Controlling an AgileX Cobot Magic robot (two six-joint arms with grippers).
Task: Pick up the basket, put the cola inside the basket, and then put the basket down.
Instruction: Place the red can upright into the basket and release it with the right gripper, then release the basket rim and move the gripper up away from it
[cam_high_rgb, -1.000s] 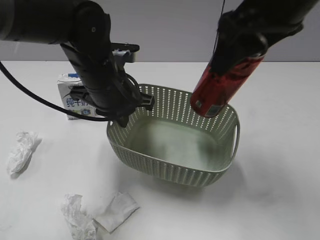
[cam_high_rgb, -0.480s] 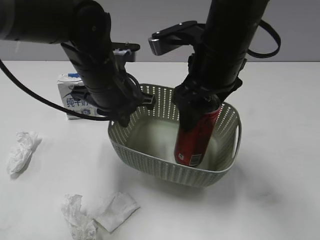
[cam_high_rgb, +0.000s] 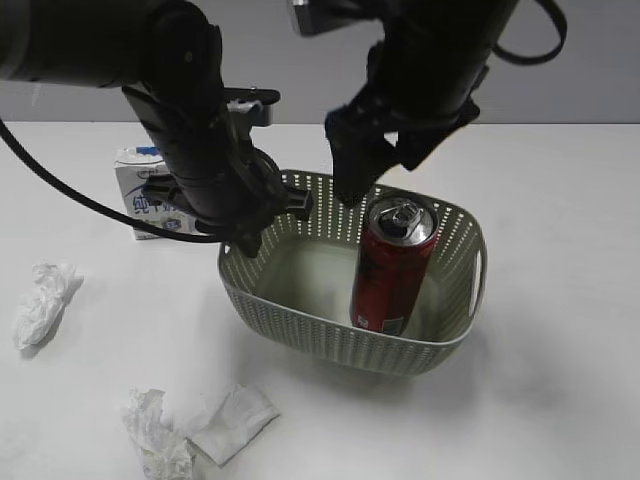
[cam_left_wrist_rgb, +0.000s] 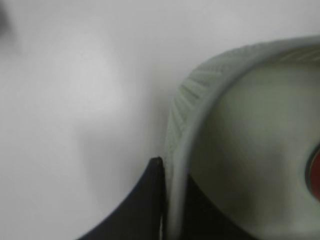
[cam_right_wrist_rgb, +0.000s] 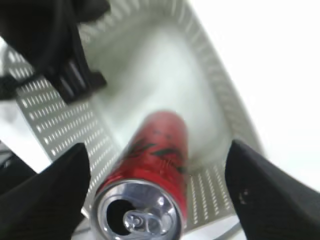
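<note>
The pale green basket (cam_high_rgb: 330, 330) sits mid-table. My left gripper (cam_high_rgb: 258, 228) is shut on its left rim; in the left wrist view the rim (cam_left_wrist_rgb: 176, 165) runs between the dark jaws (cam_left_wrist_rgb: 170, 172). The red cola can (cam_high_rgb: 392, 268) stands upright inside the basket at its right side, silver top up. My right gripper (cam_high_rgb: 378, 170) hangs open just above the can, not touching it. In the right wrist view the can (cam_right_wrist_rgb: 157, 150) stands between the spread fingers (cam_right_wrist_rgb: 159, 172), with the basket wall (cam_right_wrist_rgb: 55, 120) around it. A sliver of the can's red shows in the left wrist view (cam_left_wrist_rgb: 316, 172).
A white-and-blue milk carton (cam_high_rgb: 148, 195) stands behind the left arm. Crumpled tissues lie at the left (cam_high_rgb: 45, 300) and at the front left (cam_high_rgb: 158, 435) (cam_high_rgb: 238, 418). The table is white, with a grey wall behind it.
The right gripper lowered the cola can into the basket, let go of it, opened and rose. The can now stands alone. The left gripper kept its hold on the rim.
</note>
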